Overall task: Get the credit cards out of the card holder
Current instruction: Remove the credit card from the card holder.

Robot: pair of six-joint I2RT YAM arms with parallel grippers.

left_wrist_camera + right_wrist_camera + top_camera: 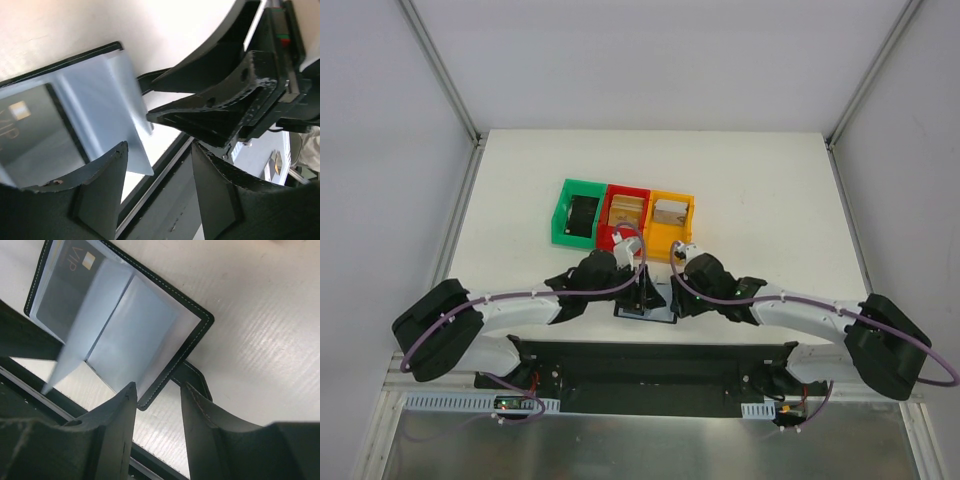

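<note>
The black card holder [645, 308] lies open near the table's front edge, between both arms. Its grey-blue panels [145, 325] face up, and one clear sleeve [82, 325] stands raised. A dark credit card [67, 287] with a gold chip and "VIP" lettering sits inside the left panel, also in the left wrist view [30, 125]. My right gripper [159, 386] is open, its tips straddling the holder's near corner [146, 402] without pinching it. Beside the holder's other side, my left gripper [159, 147] is open with nothing between its fingers.
Green [560, 215], red [625, 192] and orange [692, 215] bins stand in a row behind the arms. The green one holds a black object, the other two hold tan flat pieces. The table's front edge and a black rail [165, 200] run just below the holder.
</note>
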